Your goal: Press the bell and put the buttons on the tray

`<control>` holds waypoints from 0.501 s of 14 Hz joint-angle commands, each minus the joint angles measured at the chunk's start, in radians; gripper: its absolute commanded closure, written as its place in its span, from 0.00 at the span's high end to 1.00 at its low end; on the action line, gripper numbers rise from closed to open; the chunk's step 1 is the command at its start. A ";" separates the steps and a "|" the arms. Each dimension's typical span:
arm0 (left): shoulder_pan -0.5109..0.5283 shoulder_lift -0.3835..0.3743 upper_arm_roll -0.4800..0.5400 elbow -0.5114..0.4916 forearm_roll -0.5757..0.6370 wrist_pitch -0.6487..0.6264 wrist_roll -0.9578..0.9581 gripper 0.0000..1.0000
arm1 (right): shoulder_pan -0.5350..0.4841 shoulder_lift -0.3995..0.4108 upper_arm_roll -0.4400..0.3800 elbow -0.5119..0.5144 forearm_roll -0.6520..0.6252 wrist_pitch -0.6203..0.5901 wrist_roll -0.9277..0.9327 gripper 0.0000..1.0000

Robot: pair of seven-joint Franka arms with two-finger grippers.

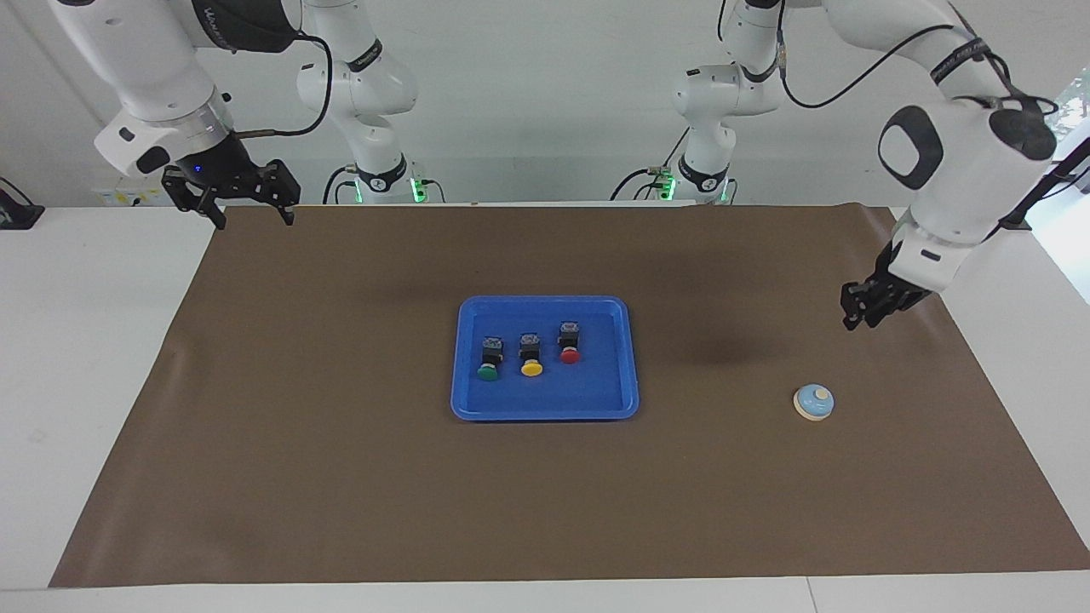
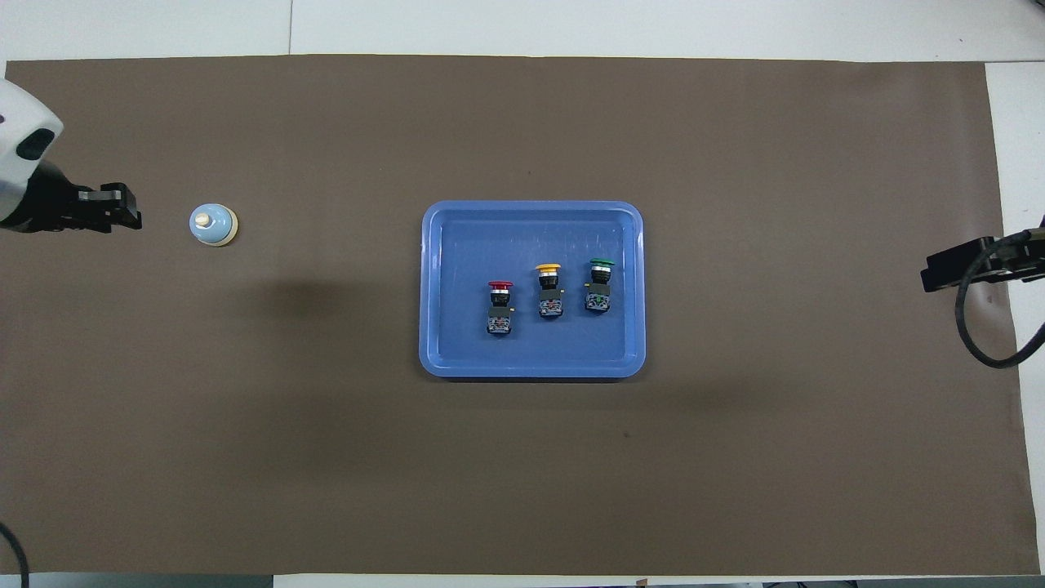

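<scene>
The light blue bell (image 1: 813, 402) (image 2: 214, 224) stands alone on the brown mat toward the left arm's end of the table, with nothing touching it. My left gripper (image 1: 851, 319) (image 2: 129, 217) hangs raised over the mat, off to the bell's side and well apart from it. The blue tray (image 1: 545, 415) (image 2: 531, 207) lies mid-table. In it lie the green button (image 1: 489, 359) (image 2: 600, 286), the yellow button (image 1: 530, 356) (image 2: 549, 291) and the red button (image 1: 570, 343) (image 2: 500, 307), in a row. My right gripper (image 1: 255, 221) waits open and empty over the mat's edge near its base.
A brown mat (image 1: 341, 477) covers most of the white table (image 1: 85, 383). A black cable (image 2: 980, 327) loops over the mat's edge at the right arm's end.
</scene>
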 commanded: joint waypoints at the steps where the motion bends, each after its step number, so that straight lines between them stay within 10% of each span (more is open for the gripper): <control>1: 0.002 -0.122 0.001 -0.031 0.009 -0.094 -0.006 1.00 | -0.014 0.000 0.009 0.002 0.012 -0.016 -0.014 1.00; 7: -0.012 -0.190 -0.003 -0.023 0.009 -0.191 0.002 1.00 | -0.014 0.000 0.009 0.002 0.012 -0.016 -0.014 1.00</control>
